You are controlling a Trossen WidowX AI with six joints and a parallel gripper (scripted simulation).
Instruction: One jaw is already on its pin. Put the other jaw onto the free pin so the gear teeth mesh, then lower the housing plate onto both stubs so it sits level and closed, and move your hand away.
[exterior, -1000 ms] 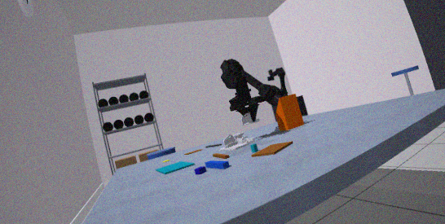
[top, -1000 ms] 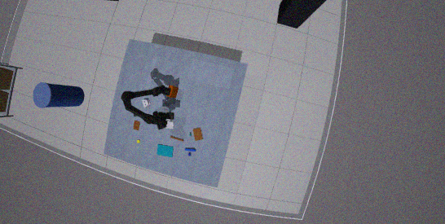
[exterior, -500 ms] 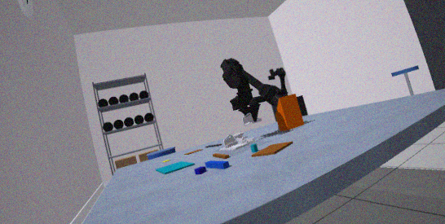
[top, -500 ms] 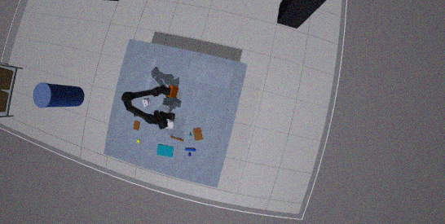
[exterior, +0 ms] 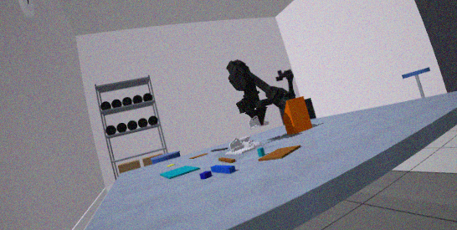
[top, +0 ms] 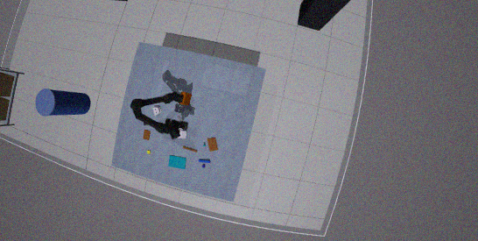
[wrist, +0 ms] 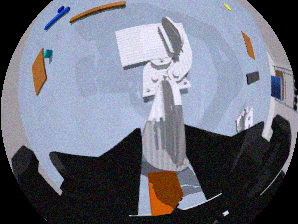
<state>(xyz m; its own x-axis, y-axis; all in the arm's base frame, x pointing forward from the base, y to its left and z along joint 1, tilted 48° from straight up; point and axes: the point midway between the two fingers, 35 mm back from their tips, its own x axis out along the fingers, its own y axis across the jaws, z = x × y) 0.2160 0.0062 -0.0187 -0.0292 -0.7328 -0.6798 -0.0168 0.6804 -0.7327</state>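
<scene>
Blue-grey worktop [top: 236,98] [exterior: 167,202] [wrist: 110,110], tiled floor round it. Hand [top: 181,132] [exterior: 260,124] [wrist: 158,129] gripping loose jaw [top: 183,134] [exterior: 254,121] [wrist: 164,135] above base [exterior: 247,147] [wrist: 152,82]; one jaw [exterior: 237,143] [wrist: 172,40] on. Meshing, housing plate, release prob. all left.

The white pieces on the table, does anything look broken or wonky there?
Nothing looks broken. The white assembly looks unfinished: the loose jaw is in the gripper, above the table, so it isn't on its pin.
</scene>
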